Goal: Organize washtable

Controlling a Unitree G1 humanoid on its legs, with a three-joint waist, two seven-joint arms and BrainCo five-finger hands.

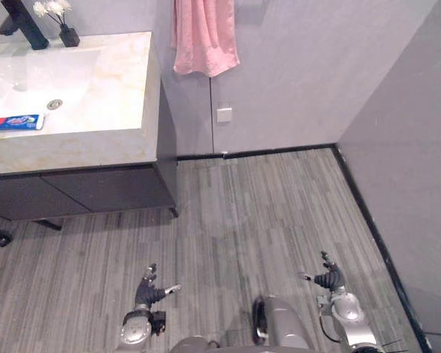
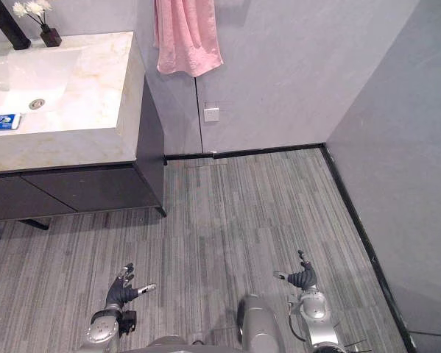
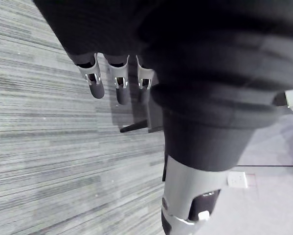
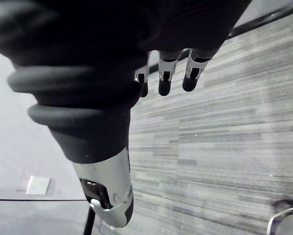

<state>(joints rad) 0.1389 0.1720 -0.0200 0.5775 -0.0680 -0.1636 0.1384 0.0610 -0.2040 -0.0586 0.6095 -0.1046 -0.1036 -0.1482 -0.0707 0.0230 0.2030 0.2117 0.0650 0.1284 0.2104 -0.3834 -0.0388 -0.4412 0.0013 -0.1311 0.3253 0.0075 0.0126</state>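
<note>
The washtable [image 1: 95, 143] with a pale marble top and a white sink [image 1: 36, 81] stands at the upper left, over a dark cabinet [image 1: 87, 191]. A toothpaste box [image 1: 12, 123], blue and red, lies on the sink's front edge. A black faucet [image 1: 21, 22] and a small dark vase of white flowers [image 1: 65, 26] stand at the back. My left hand [image 1: 150, 290] hangs low over the floor, fingers relaxed and empty. My right hand [image 1: 327, 278] hangs low at the right, also open and empty. Both are far from the washtable.
A pink towel [image 1: 204, 37] hangs on the grey wall right of the washtable. A white wall socket [image 1: 224, 114] sits below it. Grey striped flooring [image 1: 264, 213] runs to a black skirting and a wall on the right [image 1: 404, 169].
</note>
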